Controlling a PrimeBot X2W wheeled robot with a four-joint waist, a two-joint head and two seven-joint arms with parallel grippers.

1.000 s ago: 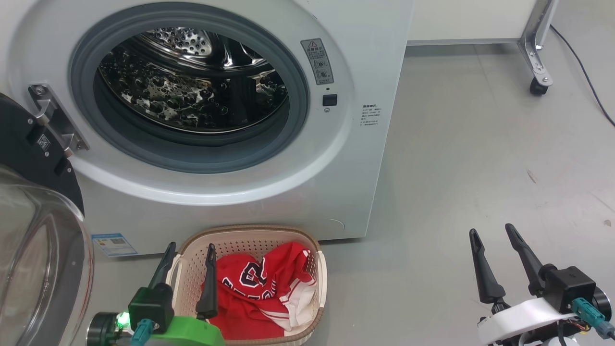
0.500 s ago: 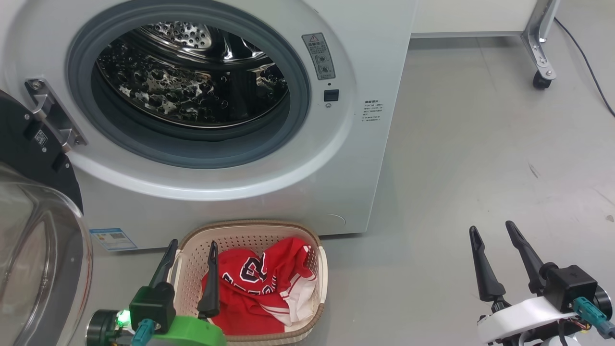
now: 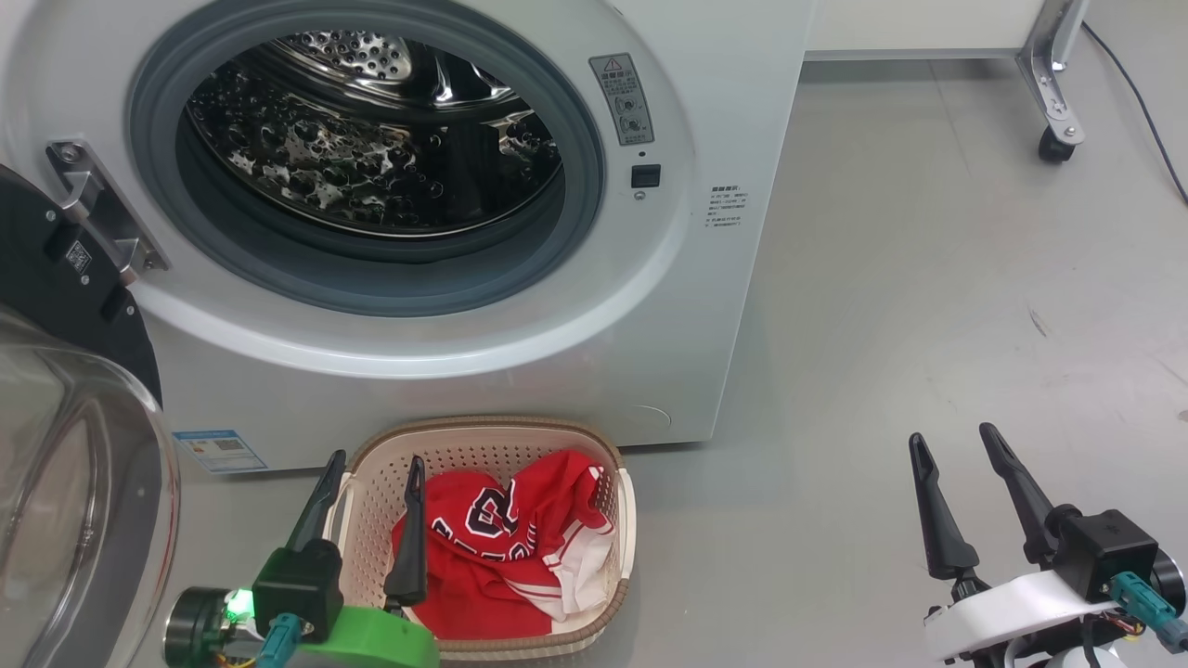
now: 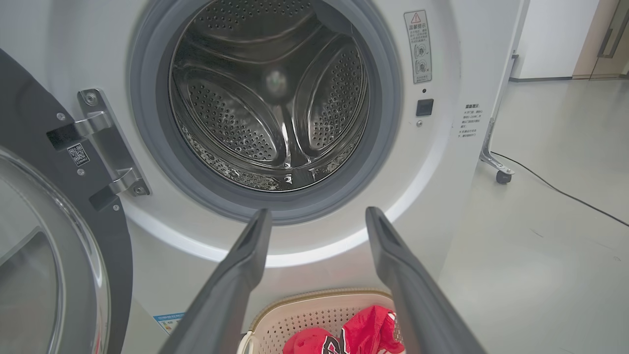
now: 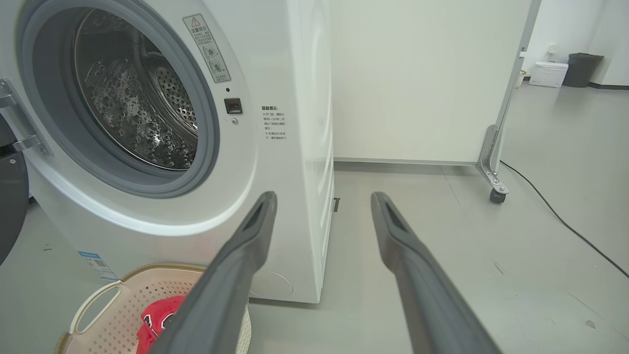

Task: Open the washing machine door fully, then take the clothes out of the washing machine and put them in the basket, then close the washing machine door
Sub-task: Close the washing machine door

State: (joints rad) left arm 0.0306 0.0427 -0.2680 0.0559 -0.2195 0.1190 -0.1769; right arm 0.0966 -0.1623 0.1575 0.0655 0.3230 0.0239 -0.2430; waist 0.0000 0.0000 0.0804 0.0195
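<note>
Left gripper (image 3: 378,459): fingers apart, holding nothing, poised over the basket's near-left edge.
Right gripper (image 3: 951,434): fingers apart, empty, over the floor (image 3: 882,278) well right of the washer (image 3: 677,353).
Clothes (image 3: 501,547): red heap lying in the basket, touching neither gripper.
Basket (image 3: 483,425): on the floor just in front of the washer, below its opening.
Drum (image 3: 371,158): bare steel as far as can be seen.
Door (image 3: 65,306): swung wide open at the left.
Done: opening and unloading look finished.
Left: closing the door, which is nearer to the left gripper.
</note>
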